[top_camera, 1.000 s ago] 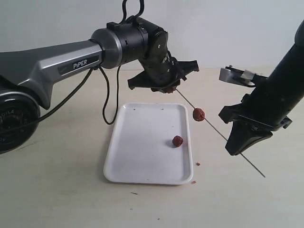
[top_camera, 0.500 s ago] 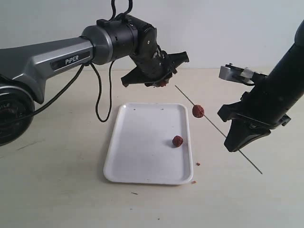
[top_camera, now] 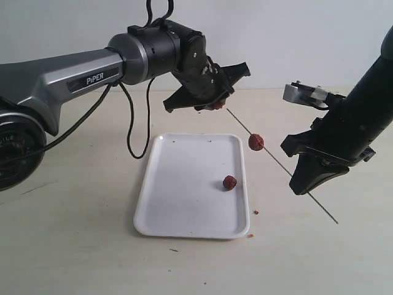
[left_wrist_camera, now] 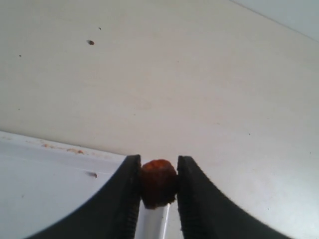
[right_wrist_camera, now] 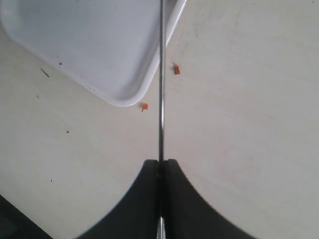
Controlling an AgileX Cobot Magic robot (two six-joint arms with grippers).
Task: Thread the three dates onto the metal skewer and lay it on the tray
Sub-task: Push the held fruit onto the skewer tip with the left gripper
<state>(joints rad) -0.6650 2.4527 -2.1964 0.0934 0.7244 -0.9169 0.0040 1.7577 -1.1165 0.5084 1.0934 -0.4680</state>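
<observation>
Skewer (top_camera: 276, 161) pinched in right fingers (right_wrist_camera: 147, 199), left fingers (left_wrist_camera: 122, 199) clamping a date (left_wrist_camera: 158, 182) — pale tabletop (top_camera: 73, 246), white wall (top_camera: 295, 37)

From the exterior view, the wrinkled reddish-brown date (top_camera: 218, 106) beyond the far edge of the flat white rectangular tray (top_camera: 184, 203) is mostly hidden inside the left gripper (top_camera: 214, 103). Whether the tip of the thin dark grey metal skewer (top_camera: 273, 158) touches it cannot be told. The right gripper (top_camera: 305, 186), beside the tray, covers part of the skewer. Both wrist views cut the tray off at their edges.

Robot lab: bare tabletop (top_camera: 73, 258), blank wall (top_camera: 307, 37)
</observation>
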